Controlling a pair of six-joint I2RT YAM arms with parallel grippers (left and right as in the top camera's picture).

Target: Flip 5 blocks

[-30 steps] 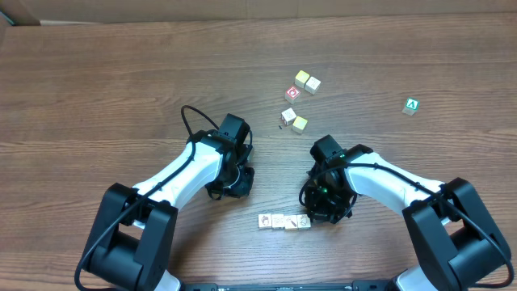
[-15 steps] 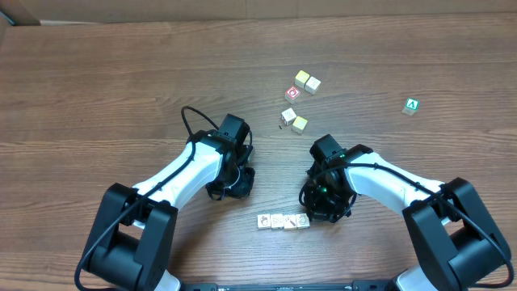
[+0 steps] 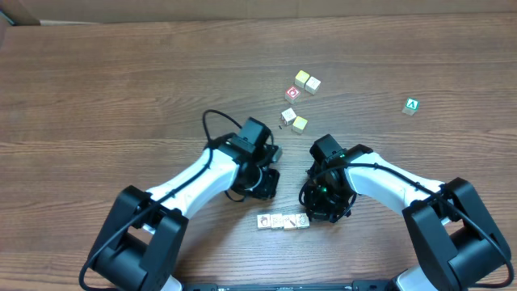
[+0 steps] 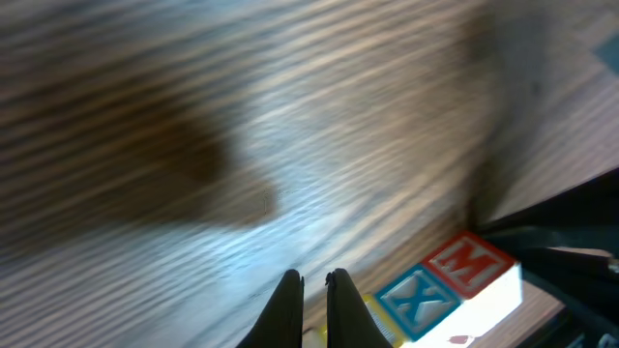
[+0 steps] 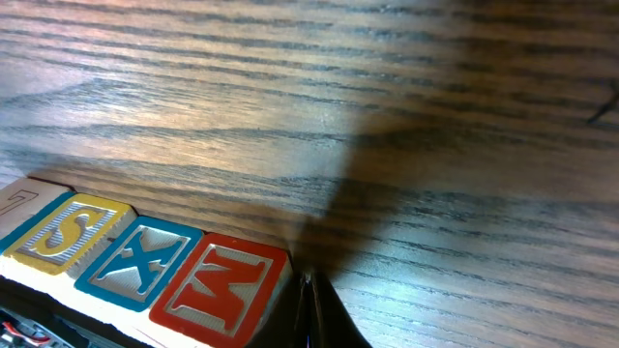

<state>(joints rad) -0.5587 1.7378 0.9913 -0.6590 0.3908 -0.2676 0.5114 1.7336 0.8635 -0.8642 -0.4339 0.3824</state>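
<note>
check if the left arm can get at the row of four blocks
Probably yes: the left gripper, shut, hangs close to the row of blocks with only bare table between. The right gripper crowds only the row's right end.

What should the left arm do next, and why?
Probably keep the left gripper shut and bring it to the row's left end: four blocks already sit in a row, and that gripper is shut, empty.

Blocks [image 5: 137, 263] cropped by bottom edge
</note>
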